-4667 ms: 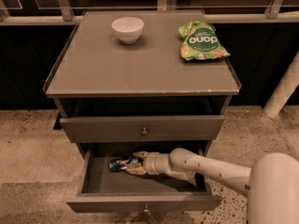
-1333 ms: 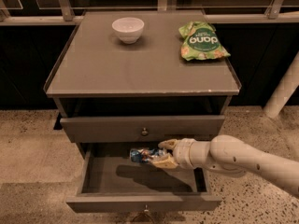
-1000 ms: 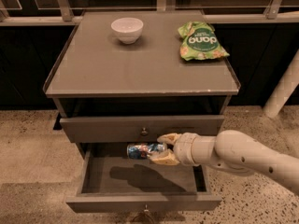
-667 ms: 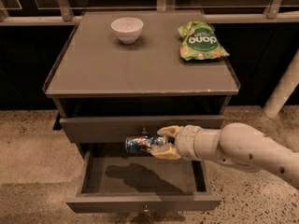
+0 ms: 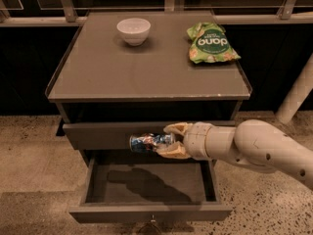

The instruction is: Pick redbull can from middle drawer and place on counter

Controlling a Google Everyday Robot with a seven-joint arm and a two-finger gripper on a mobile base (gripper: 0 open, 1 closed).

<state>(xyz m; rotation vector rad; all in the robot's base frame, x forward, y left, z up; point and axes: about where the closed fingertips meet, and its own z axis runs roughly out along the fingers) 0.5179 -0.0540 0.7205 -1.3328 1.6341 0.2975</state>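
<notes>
One redbull can (image 5: pixel 145 142), one white bowl (image 5: pixel 133 30), one green snack bag (image 5: pixel 211 43), two drawers (image 5: pixel 98 134), one gripper (image 5: pixel 169 141) above the middle drawer (image 5: pixel 146 212).

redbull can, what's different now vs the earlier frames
The gripper, jaws shut on the redbull can, has lifted it out of the middle drawer; it now hangs sideways before the upper drawer front. The middle drawer stays open, and the white bowl and green snack bag stay put on the counter.
</notes>
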